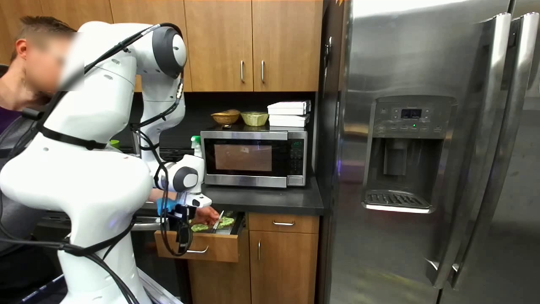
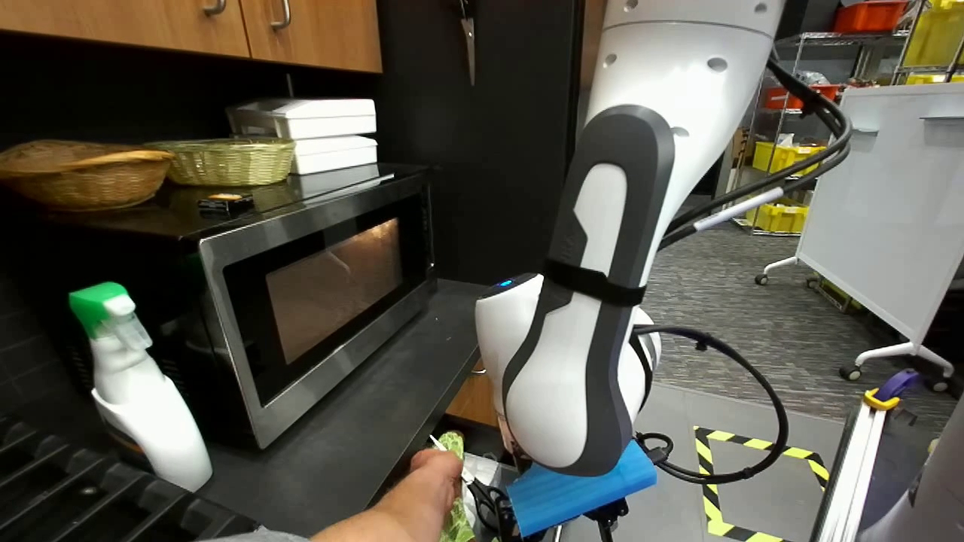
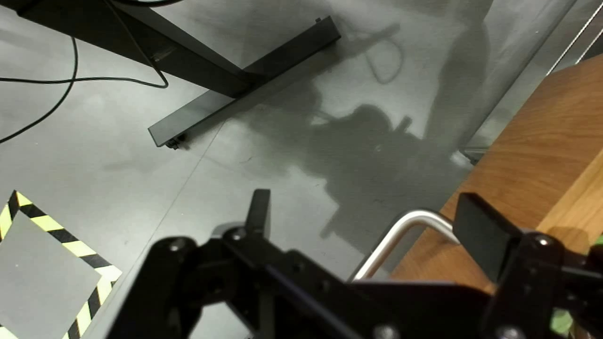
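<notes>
My gripper [image 3: 367, 214] is open, its two black fingers wide apart. Between them in the wrist view runs a curved silver drawer handle [image 3: 400, 230], one end hidden behind the right finger [image 3: 485, 235]; contact is not clear. The handle belongs to a pulled-out wooden drawer [image 1: 219, 248], and in that exterior view the gripper [image 1: 184, 242] hangs before the drawer's front. Green patterned cloth-like items [image 1: 226, 221] lie inside. A person's hand [image 2: 437, 468] reaches into the drawer at a pair of scissors [image 2: 486, 500]. In that view a blue cover [image 2: 580, 489] sits above the gripper.
Above the drawer is a dark countertop [image 1: 270, 202] with a microwave [image 1: 253, 158] and a spray bottle [image 2: 143, 391]. Baskets [image 2: 233, 162] and white boxes [image 2: 331, 124] stand on the microwave. A person [image 1: 25, 105] is beside the arm; a steel refrigerator [image 1: 422, 63] stands at the far right.
</notes>
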